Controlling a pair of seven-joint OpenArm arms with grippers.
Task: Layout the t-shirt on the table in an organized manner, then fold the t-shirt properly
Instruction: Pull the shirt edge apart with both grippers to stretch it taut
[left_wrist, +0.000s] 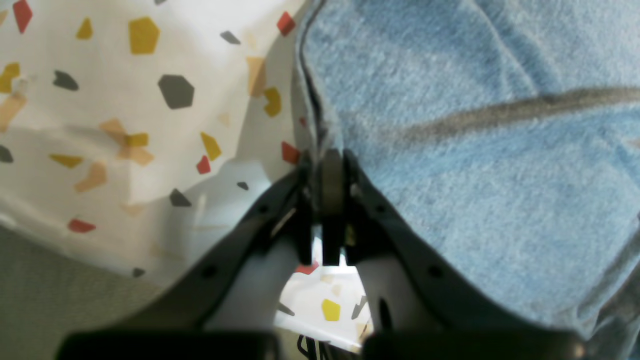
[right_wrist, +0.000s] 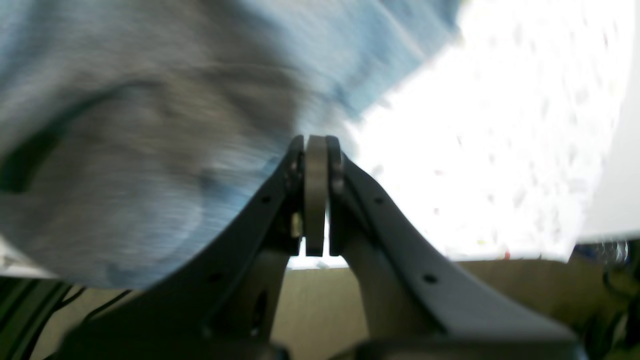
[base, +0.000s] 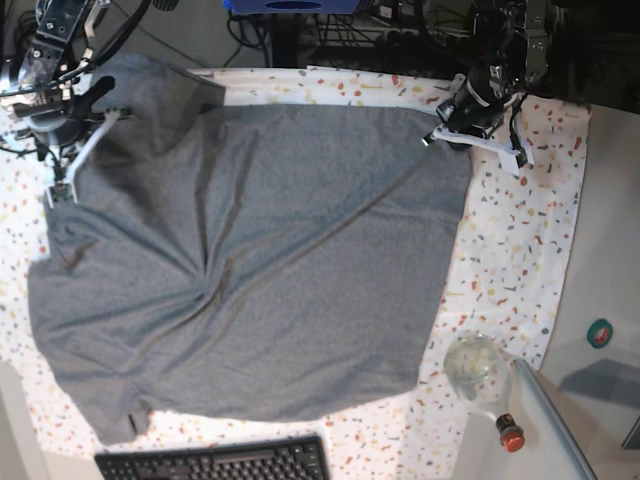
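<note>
Base view shows the t-shirt (base: 250, 270) spread over most of the table (base: 520, 250), still creased near its middle; I'd pull both far corners apart evenly and low. The left gripper (left_wrist: 327, 157) and right gripper (right_wrist: 316, 142), both reaching from the far side, are shut, the left at a hem and the right holding nothing.

No legible text, label, brand, number or sign anywhere. Keys of the black keyboard (base: 212, 462) too small to read; right wrist view blurred, both wrist views showing only cloth and flecks.
</note>
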